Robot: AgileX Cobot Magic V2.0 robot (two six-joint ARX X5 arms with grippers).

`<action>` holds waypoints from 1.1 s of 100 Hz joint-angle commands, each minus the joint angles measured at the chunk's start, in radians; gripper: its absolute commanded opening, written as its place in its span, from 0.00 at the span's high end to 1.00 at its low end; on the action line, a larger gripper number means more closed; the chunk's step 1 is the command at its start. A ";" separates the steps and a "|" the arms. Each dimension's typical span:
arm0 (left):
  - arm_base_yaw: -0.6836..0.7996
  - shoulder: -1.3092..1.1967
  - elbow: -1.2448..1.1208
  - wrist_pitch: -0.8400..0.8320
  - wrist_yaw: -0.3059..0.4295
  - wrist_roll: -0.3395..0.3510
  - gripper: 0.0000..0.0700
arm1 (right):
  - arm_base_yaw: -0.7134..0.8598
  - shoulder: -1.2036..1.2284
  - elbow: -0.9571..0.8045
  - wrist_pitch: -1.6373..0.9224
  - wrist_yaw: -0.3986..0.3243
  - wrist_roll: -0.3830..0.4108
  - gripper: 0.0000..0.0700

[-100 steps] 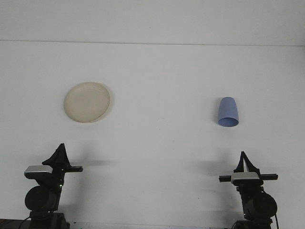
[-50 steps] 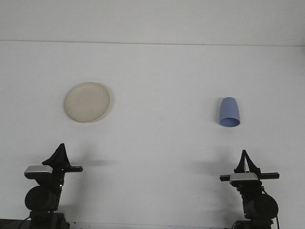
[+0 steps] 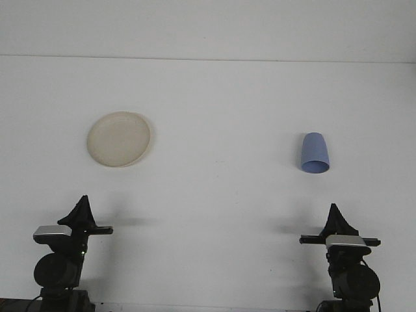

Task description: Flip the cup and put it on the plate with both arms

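A: Count the items shown.

B: One blue cup [image 3: 314, 154], one cream plate [image 3: 119, 139], one white table [image 3: 214, 208], two grippers. The cup lies tilted on the table with its open mouth turned toward the camera and its closed base pointing away. The plate lies well to the left of the cup, at about the same depth, well apart from it.

A: Where are the grippers relative to the cup?

B: The right gripper [image 3: 335, 211] sits nearer the camera than the cup, slightly to its right and well apart from it. The left gripper [image 3: 82, 203] sits far to the cup's left, on the near side of the plate. Neither touches anything, and neither has hold of anything.

A: How far open are the fingers?

B: That cannot be told. Each gripper appears only as a dark pointed outline seen from behind, with its fingers merged into a single shape. The arm bases are cut off by the lower edge.

A: What differs from the earlier frames?

B: The right gripper has turned or shifted slightly to the right, the pale gap between its fingers no longer showing. The cup's outline has drifted very slightly rightward and down. The plate and left gripper are unchanged.
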 commanded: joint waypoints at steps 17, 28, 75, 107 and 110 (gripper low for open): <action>-0.001 -0.001 -0.019 0.012 0.000 0.000 0.98 | 0.000 0.037 0.103 -0.108 0.002 0.222 1.00; -0.001 -0.001 -0.019 0.012 0.000 0.000 0.98 | 0.000 0.130 0.203 -0.159 0.008 0.210 0.97; -0.001 -0.001 -0.019 0.011 0.000 0.000 0.98 | -0.001 0.629 0.387 0.020 0.056 -0.092 0.01; -0.001 -0.001 -0.019 0.012 0.000 0.000 0.98 | -0.045 1.015 0.387 0.291 0.073 -0.200 0.01; -0.001 -0.001 -0.019 0.012 0.000 0.000 0.98 | -0.051 1.049 0.387 0.325 0.073 -0.208 0.01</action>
